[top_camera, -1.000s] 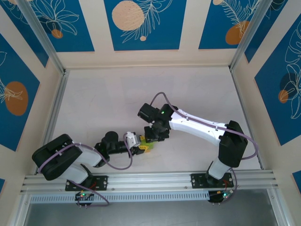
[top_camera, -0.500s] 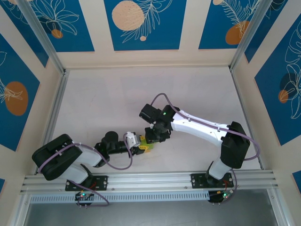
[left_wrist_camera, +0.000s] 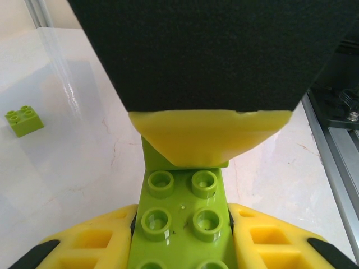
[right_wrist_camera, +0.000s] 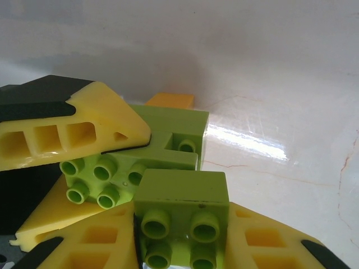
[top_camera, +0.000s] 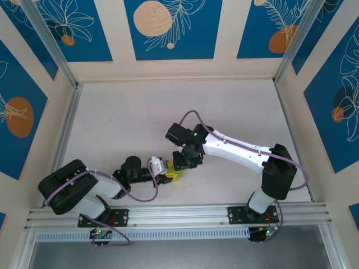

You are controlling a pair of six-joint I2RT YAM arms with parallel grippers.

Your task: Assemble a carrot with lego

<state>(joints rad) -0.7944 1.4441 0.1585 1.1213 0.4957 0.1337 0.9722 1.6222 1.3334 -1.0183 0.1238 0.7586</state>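
My left gripper [left_wrist_camera: 182, 224] is shut on the partly built carrot, a stack of lime-green lego bricks [left_wrist_camera: 180, 216] with studs facing the camera. In the right wrist view an orange brick [right_wrist_camera: 170, 101] shows at the far end of that green cluster [right_wrist_camera: 168, 134], beyond the left gripper's yellow finger [right_wrist_camera: 73, 131]. My right gripper [right_wrist_camera: 180, 230] is shut on a square lime-green brick [right_wrist_camera: 180, 196] and holds it right against the cluster. From above, the two grippers meet near the table's front middle around the green bricks [top_camera: 175, 176].
A loose lime-green square brick [left_wrist_camera: 24, 120] lies on the white table to the left in the left wrist view. The aluminium rail [top_camera: 179, 213] runs along the near edge, close behind the grippers. Patterned walls enclose the table [top_camera: 134, 117].
The right arm has wavered slightly sideways over the bricks. Both grips are unchanged.
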